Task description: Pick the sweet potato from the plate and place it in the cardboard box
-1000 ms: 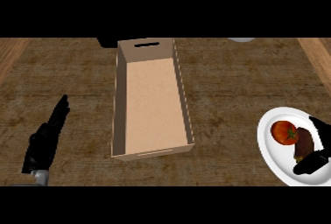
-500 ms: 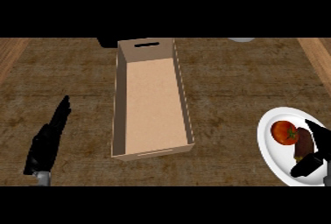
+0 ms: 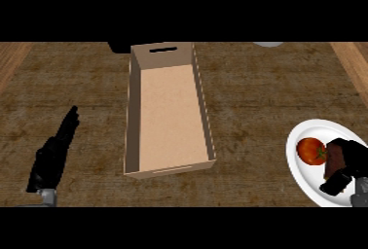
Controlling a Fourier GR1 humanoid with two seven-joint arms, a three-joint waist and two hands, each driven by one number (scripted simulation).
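Meanwhile, at the kitchen counter (image 3: 86, 78), the robot's left hand (image 3: 54, 153) rests at about eight o'clock in the head view, its black fingers straight and together, pointing up toward one o'clock and holding nothing. Just to its right, filling the middle of the view from twelve o'clock down to about six, stands the long cardboard box (image 3: 170, 114), open at the top, with a slot handle cut into its far end wall and another in its near wall; its pale floor is bare. Beyond the box's far left corner a dark object (image 3: 119, 47) shows only in part, and at about one o'clock the edge of a pale round object (image 3: 268, 44) is cut off by the view's top. At four o'clock lies the white plate (image 3: 305, 182), partly cut by the right edge. On it sits a round red-orange item with a green stem, a tomato, touching the dark reddish-brown item (image 3: 336, 163) beside it, the sweet potato named in the task. The right hand (image 3: 343, 175) is over the plate, fingers curled round that dark item, just beside the red-orange one.
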